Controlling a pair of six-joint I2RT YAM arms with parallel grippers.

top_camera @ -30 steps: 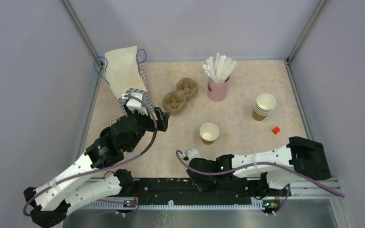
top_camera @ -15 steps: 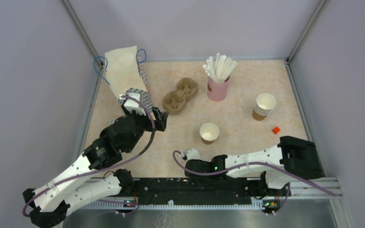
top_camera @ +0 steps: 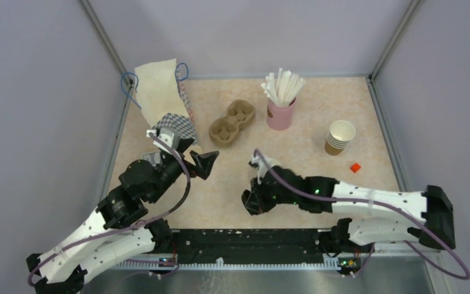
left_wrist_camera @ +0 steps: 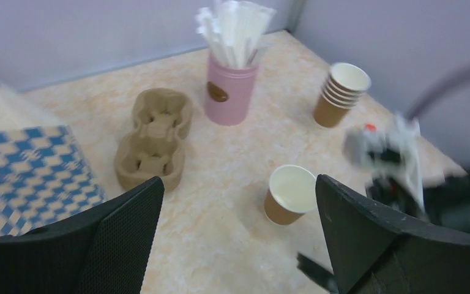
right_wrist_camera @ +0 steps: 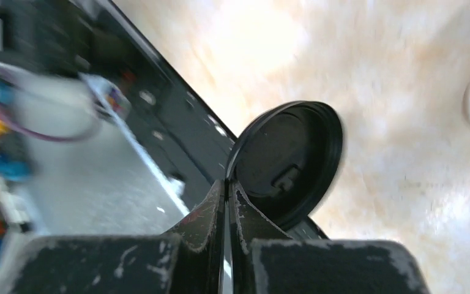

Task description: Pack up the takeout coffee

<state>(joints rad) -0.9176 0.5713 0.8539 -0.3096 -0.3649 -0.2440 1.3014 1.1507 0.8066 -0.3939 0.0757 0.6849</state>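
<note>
The takeout coffee cup (left_wrist_camera: 290,195) is a small brown paper cup, white inside, standing upright with no lid on it; the top view hides it under my right arm. My right gripper (right_wrist_camera: 227,184) is shut on the rim of the round black lid (right_wrist_camera: 290,160), held on edge above the table near the front rail. In the top view this gripper (top_camera: 251,199) is just in front of where the cup stands. My left gripper (left_wrist_camera: 238,180) is open and empty, to the left of the cup, and in the top view (top_camera: 205,162) it hovers mid-left.
A moulded pulp cup carrier (top_camera: 232,122) lies behind the left gripper. A pink cup of white straws (top_camera: 280,113) and a stack of lidless brown cups (top_camera: 339,138) stand at the back right. A paper bag (top_camera: 159,92) with a blue checked part (left_wrist_camera: 30,171) is at far left. A small red piece (top_camera: 355,167) lies at right.
My right arm has swung from the front edge up and over the cup, carrying the black lid. My left gripper has drawn back slightly and turned.
</note>
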